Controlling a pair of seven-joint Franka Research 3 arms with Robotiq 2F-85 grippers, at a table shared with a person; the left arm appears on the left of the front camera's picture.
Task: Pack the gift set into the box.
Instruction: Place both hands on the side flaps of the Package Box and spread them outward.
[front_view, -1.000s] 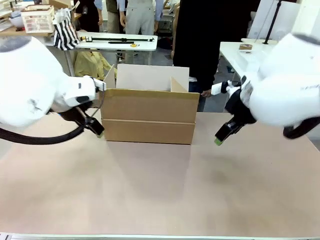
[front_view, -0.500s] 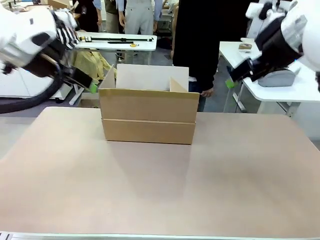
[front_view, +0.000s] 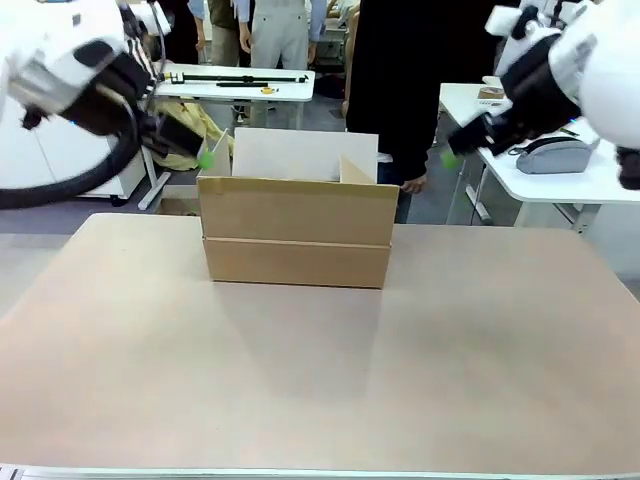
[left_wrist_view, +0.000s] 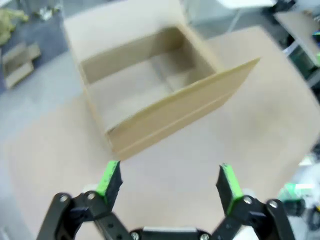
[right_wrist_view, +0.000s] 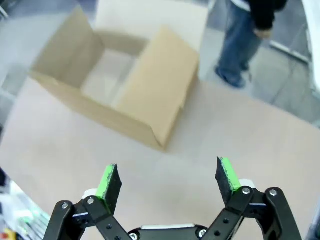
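Tan tabletop (front_view: 300, 380) w/ open box (front_view: 297, 235) at 12 o'clock; left tool (left_wrist_view: 169, 180) at box's 10, right tool (right_wrist_view: 168, 178) at 2, both spread apart.

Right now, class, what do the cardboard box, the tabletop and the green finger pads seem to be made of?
Box: matt brown cardboard, judging by its folded flaps and crease. Tabletop: smooth, matt beige sheet, perhaps laminate; the look leaves it open. Pads: bright green, probably rubber or soft plastic, though their texture is unclear.
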